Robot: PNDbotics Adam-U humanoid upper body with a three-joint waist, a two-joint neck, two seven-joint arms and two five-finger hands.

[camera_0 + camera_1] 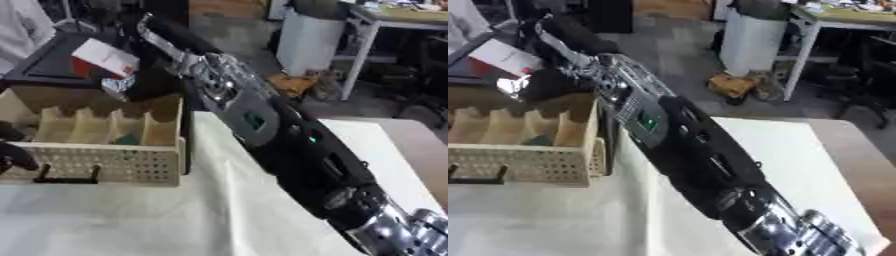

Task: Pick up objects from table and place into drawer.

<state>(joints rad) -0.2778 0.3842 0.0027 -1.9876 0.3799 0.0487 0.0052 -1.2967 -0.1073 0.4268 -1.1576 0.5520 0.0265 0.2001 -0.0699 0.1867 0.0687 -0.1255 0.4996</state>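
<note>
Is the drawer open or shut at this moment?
Open: the drawer stands pulled out toward the camera, its divided compartments exposed from above, its black handle facing forward.

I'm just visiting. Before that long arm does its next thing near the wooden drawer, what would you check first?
1. Drawer open: ok, its compartments show from above.
2. Room inside: ok, most compartments look bare; a small teal thing lies in one.
3. Right hand above a compartment: cannot tell; it is near the drawer's far edge.
4. Fingers holding something: yes, the red and white box; a shiny silver thing shows at the hand.
5. Red and white box held or resting: held in the right hand; it shows beyond the drawer.
6. Left hand out of the way: ok, it is at the view's left edge by the drawer front.
</note>
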